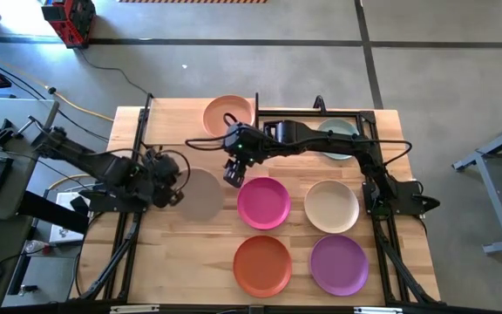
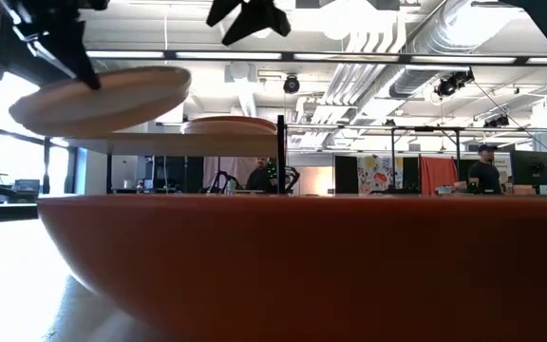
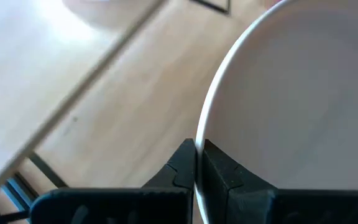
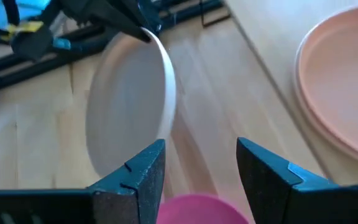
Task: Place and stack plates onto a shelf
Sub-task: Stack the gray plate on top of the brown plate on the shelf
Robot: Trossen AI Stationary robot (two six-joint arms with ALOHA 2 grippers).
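Note:
My left gripper is shut on the beige-grey plate, which hangs tilted above the table in the low view. My right gripper is open and hovers over the far edge of the magenta plate, between that plate and the held one; its fingers touch nothing. The peach plate lies on the shelf. The pale green plate lies partly hidden under the right arm. Cream, orange and purple plates lie flat on the table. My left gripper pinches the beige-grey plate's rim on its left side between the two fingers, one finger on the inner face and one under the outside. It comes in from the table's left. The plate is lifted clear, tilted, jutting out to the right.
The shelf's black frame posts stand at the table's far side. The orange plate's wall fills the low view's foreground. Bare wood lies at the table's near left. People show in the room beyond.

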